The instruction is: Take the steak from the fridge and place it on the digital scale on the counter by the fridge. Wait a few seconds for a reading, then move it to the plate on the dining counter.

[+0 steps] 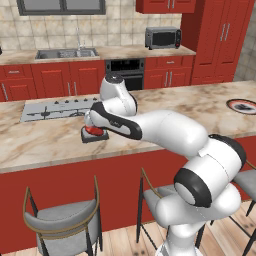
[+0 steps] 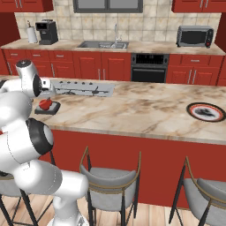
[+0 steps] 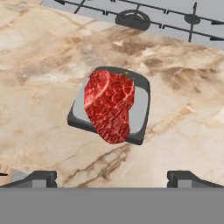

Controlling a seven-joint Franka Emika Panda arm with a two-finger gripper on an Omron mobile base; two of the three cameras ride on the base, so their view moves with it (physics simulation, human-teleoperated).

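Observation:
The steak (image 3: 109, 107), a red marbled slab, lies flat on the digital scale (image 3: 141, 103), a small dark square on the beige counter (image 3: 43, 65). My gripper (image 3: 113, 179) hangs open just above them, nothing between its fingertips (image 3: 41, 178). From the base, the steak (image 1: 92, 131) (image 2: 44, 104) and the scale (image 1: 97, 137) (image 2: 49, 109) sit right under my hand. The plate (image 1: 243, 105) (image 2: 205, 111) rests far to the right on the same long top with stools along it. The fridge is out of view.
A pale grey cooktop (image 1: 55, 108) (image 2: 84, 88) (image 3: 153, 17) lies just behind the scale. Grey stools (image 1: 62, 220) (image 2: 110, 181) line the red counter front. A sink (image 2: 103, 44) and a microwave (image 1: 162, 37) stand on the back counter.

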